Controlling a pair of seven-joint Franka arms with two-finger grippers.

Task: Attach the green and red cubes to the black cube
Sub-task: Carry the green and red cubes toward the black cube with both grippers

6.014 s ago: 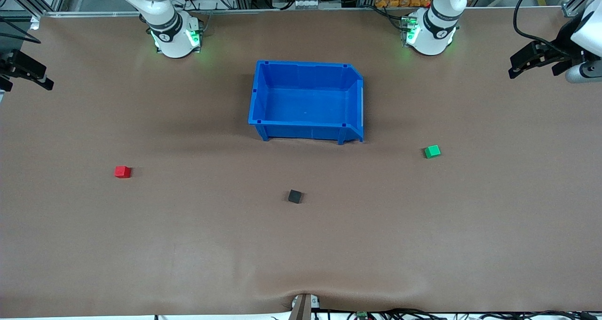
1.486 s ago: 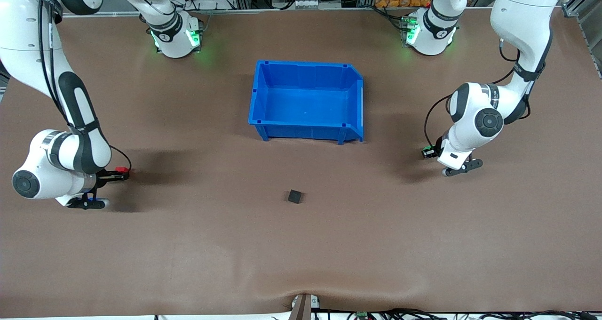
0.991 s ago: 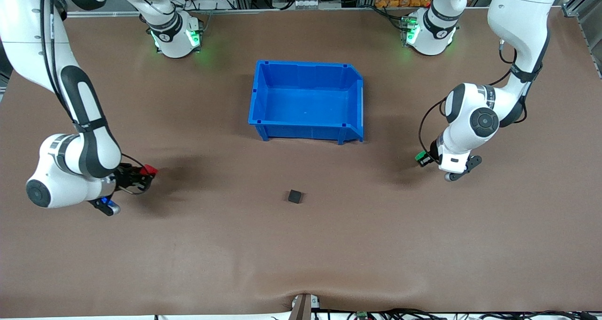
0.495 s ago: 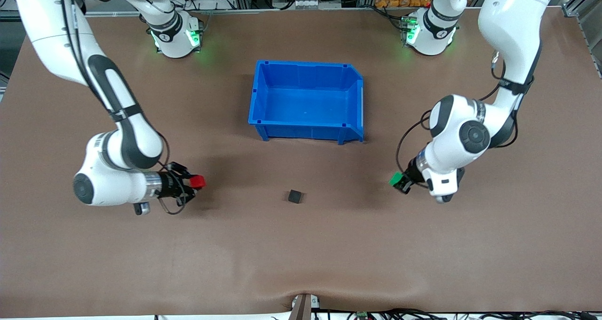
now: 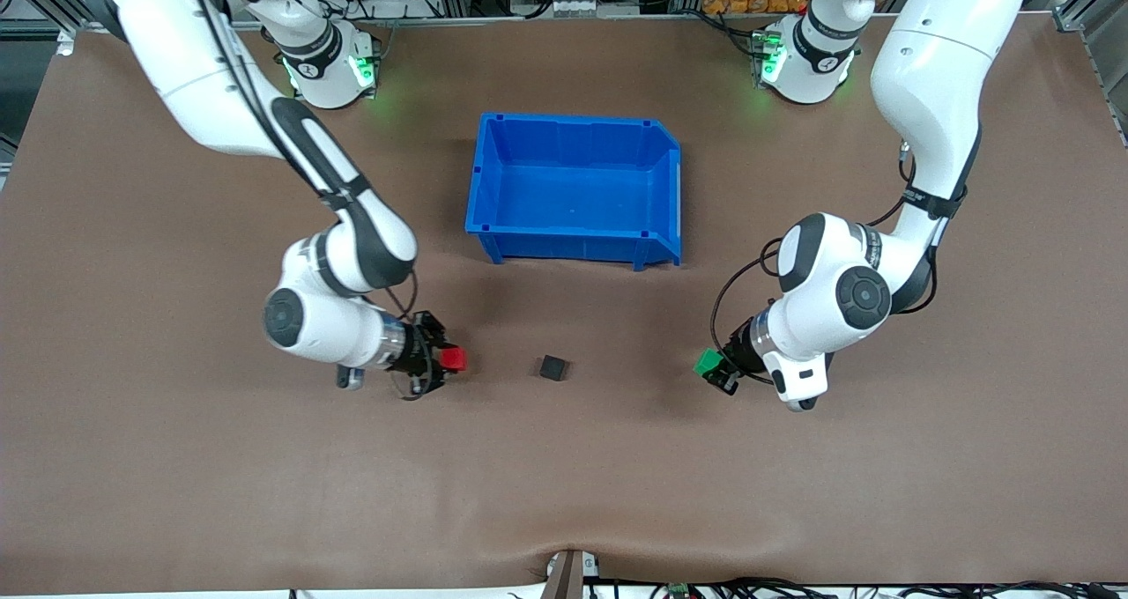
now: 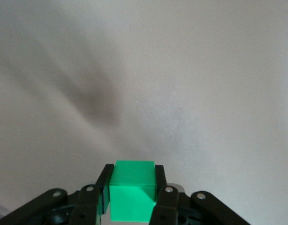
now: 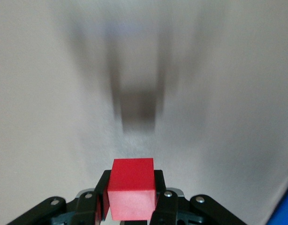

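Note:
The black cube (image 5: 552, 368) rests on the brown table, nearer the front camera than the blue bin. My right gripper (image 5: 445, 360) is shut on the red cube (image 5: 453, 358), low over the table beside the black cube toward the right arm's end. In the right wrist view the red cube (image 7: 132, 188) sits between the fingers (image 7: 101, 193), and a dark blurred shape (image 7: 139, 108) ahead is the gripper's shadow. My left gripper (image 5: 716, 368) is shut on the green cube (image 5: 707, 363) toward the left arm's end. The left wrist view shows the green cube (image 6: 132, 190) clamped between the fingers (image 6: 160, 192).
The blue bin (image 5: 575, 188) stands open between the arm bases and the black cube, with nothing in it. A blue corner of the bin (image 7: 282, 208) shows in the right wrist view. Bare brown table lies around the cubes.
Both arms have carried their cubes inward toward the black cube, the red one from the right arm's end, the green one from the left arm's end. The black cube has not moved.

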